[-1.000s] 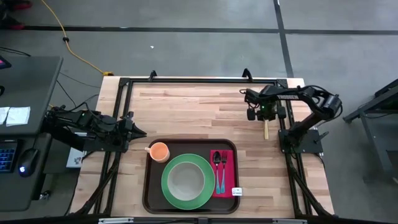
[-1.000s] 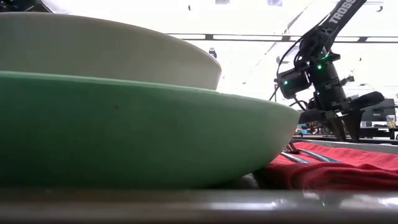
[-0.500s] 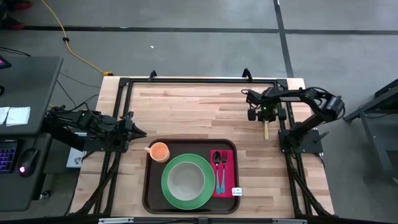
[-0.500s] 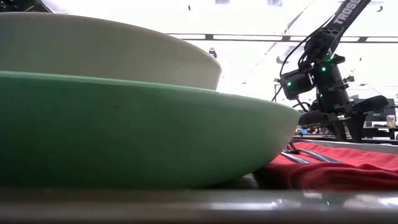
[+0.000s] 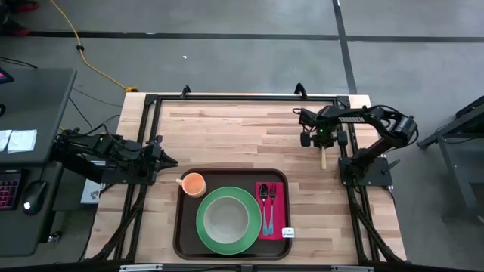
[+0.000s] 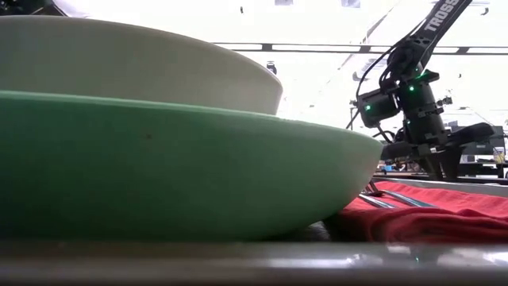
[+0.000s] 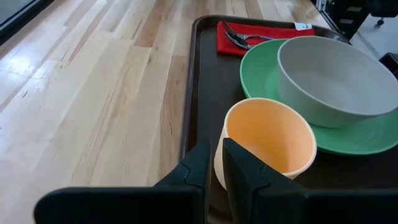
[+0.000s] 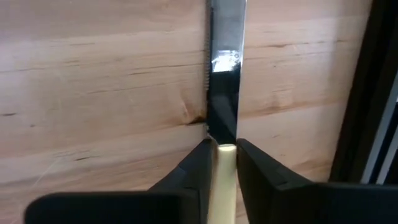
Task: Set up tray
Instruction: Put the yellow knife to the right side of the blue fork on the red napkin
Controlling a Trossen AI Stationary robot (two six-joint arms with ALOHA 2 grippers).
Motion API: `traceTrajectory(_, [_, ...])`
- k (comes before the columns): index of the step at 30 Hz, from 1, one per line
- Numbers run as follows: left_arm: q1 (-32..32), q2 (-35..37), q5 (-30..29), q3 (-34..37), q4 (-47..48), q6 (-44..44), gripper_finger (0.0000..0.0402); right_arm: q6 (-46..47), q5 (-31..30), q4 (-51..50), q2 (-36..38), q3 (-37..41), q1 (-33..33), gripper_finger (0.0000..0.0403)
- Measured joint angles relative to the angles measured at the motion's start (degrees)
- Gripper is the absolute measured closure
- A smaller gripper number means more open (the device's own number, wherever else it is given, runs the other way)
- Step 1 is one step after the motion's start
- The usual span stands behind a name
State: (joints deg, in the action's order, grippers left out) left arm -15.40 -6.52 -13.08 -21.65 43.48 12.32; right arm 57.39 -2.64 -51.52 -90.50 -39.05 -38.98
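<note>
The dark brown tray (image 5: 178,219) lies at the table's near middle. On it are a green plate (image 5: 203,227) with a pale bowl (image 5: 225,218), an orange cup (image 5: 194,183), and a red napkin (image 5: 271,224) with a fork and a spoon. A knife (image 5: 324,159) with a steel blade (image 8: 225,62) and a cream handle lies flat on the bare wood at the far right. My right gripper (image 5: 324,143) points down over it, shut on the handle. My left gripper (image 5: 172,161) waits shut at the table's left edge, just short of the cup (image 7: 267,140). My right gripper pinches the knife's cream handle (image 8: 224,155) at the end next to the blade, one finger (image 8: 198,163) on each long side. The fingers come from above, pointing steeply down, and stand across the knife. The knife lies flat on the table.
The black table frame (image 8: 367,93) runs close beside the knife on the right. Open wood lies between the knife and the tray's far edge (image 5: 234,171). The right arm's base (image 5: 367,168) stands at the table's right edge.
</note>
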Motion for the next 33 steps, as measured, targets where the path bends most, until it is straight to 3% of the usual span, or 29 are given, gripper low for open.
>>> traceTrajectory(7, [0.0, 0.0, -0.03, 0.0, 0.0, 0.0, 0.0328, -0.85, 1.05, 0.8, 0.0, 0.02, -0.02, 0.0386])
traceTrajectory(33, [0.0, 0.0, -0.15, 0.0, 0.06, -0.02, 0.0328, -2.12, 2.37, -2.4, -0.26, -7.21, 0.32, 0.0387])
